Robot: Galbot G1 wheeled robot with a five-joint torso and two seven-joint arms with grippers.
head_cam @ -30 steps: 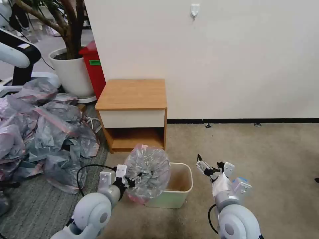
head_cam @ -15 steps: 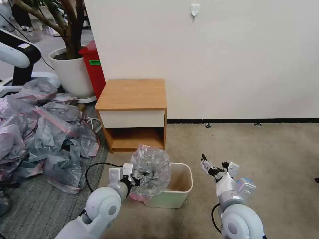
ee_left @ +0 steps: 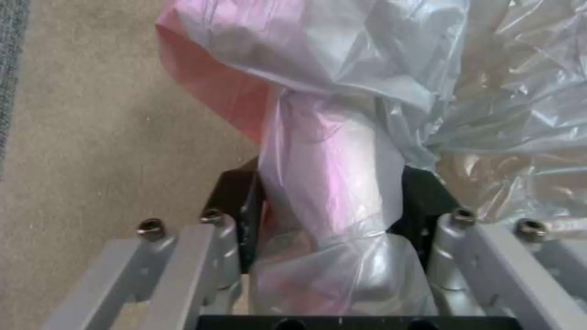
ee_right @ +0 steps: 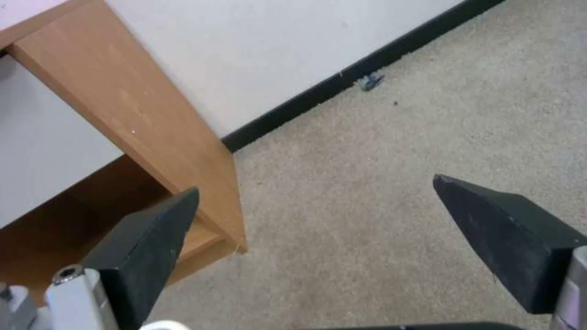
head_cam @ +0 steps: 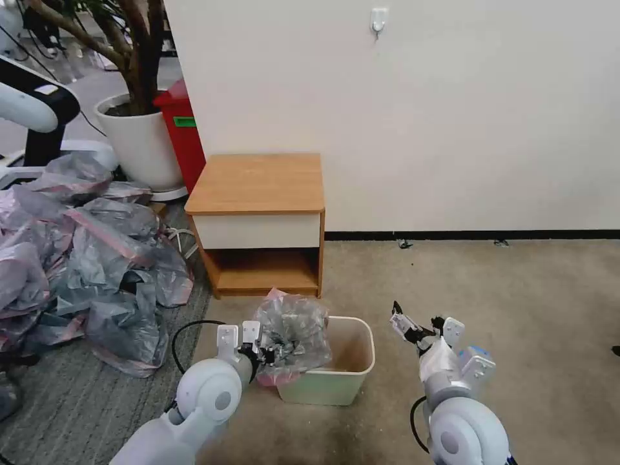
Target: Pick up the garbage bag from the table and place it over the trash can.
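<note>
The garbage bag point(head_cam: 292, 334), crinkled grey plastic with a pink rim, hangs bunched over the left rim of the cream trash can point(head_cam: 352, 378) on the carpet. My left gripper point(head_cam: 268, 352) is closing on the bag at the can's left side. In the left wrist view the bag point(ee_left: 330, 151) is between the black fingers point(ee_left: 232, 201). The wooden table point(head_cam: 258, 184) stands behind the can, its top bare. My right gripper point(head_cam: 413, 325) hovers open to the right of the can, holding nothing; its black fingers point(ee_right: 153, 238) are spread wide above the carpet.
A big heap of grey-pink bags point(head_cam: 84, 258) lies on the floor to the left. A white planter point(head_cam: 139, 145) and a tall red bin point(head_cam: 184, 135) stand behind it by the wall. Open carpet point(head_cam: 516, 310) stretches to the right.
My left gripper has lowered and moved right with the bag, which has sunk from a puffed ball above the can's rim onto its left edge. The right gripper has barely moved.
</note>
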